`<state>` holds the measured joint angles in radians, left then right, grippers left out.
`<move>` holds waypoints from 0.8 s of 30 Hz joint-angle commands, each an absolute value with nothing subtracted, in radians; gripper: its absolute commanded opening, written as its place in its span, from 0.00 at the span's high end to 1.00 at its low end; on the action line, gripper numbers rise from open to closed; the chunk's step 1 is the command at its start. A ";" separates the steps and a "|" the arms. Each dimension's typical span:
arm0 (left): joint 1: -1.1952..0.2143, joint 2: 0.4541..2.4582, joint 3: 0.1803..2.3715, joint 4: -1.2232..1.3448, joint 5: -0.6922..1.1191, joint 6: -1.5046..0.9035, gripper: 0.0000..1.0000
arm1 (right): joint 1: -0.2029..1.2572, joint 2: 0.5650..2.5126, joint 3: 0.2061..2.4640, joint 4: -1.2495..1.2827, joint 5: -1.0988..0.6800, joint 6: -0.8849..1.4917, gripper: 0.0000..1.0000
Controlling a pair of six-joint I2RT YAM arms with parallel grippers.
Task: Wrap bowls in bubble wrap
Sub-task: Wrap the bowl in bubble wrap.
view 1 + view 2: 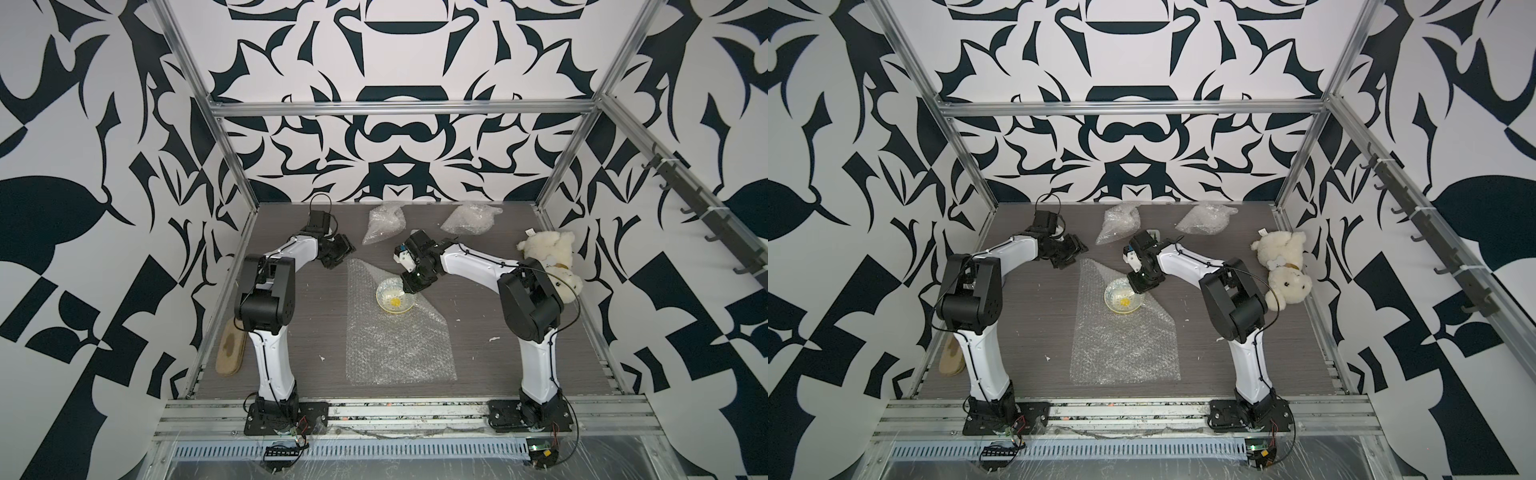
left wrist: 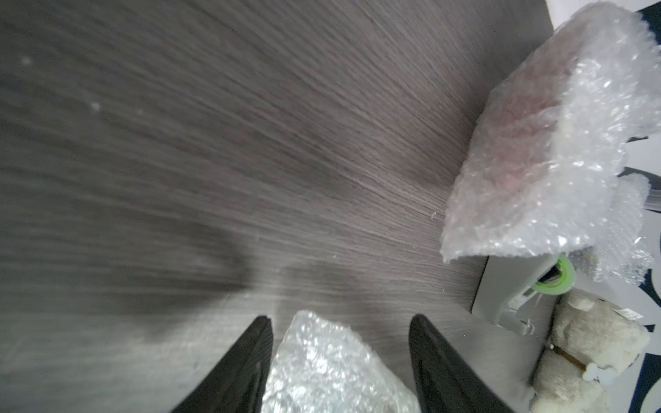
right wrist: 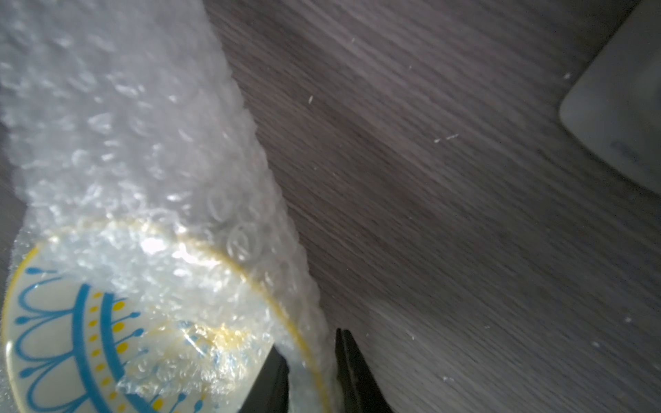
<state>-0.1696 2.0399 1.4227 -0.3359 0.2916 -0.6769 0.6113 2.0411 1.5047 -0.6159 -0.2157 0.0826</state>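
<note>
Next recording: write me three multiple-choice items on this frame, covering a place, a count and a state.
1. The small round blue-and-yellow ceramic bowl sits: A on the flat clear bubble-wrap sheet; B on bare wood; C inside a bundle.
2. Crumpled whitish bubble-wrap bundles at the grey wood table's back: A one; B two; C four.
3. The left gripper is: A open; B shut on the bowl; C out of view.
Key: A, the sheet lies under it; B, both top views show two; A, its fingers stand apart.

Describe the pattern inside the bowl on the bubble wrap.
The bowl is cream with blue arches, yellow dots and yellow rim; clearest in right wrist view.
</note>
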 commanded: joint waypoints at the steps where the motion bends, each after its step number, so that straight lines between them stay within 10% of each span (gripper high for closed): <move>1: -0.167 2.102 1.487 -0.482 0.375 -0.523 0.36 | 0.617 2.005 1.500 -0.613 -0.193 0.081 0.74; 11: -0.167 2.178 1.604 -0.672 0.412 -0.330 0.40 | 0.618 2.008 1.502 -0.612 -0.170 0.083 0.75; 24: -0.169 2.087 1.499 -0.561 0.477 -0.373 0.94 | 0.618 2.001 1.484 -0.594 -0.161 0.098 0.76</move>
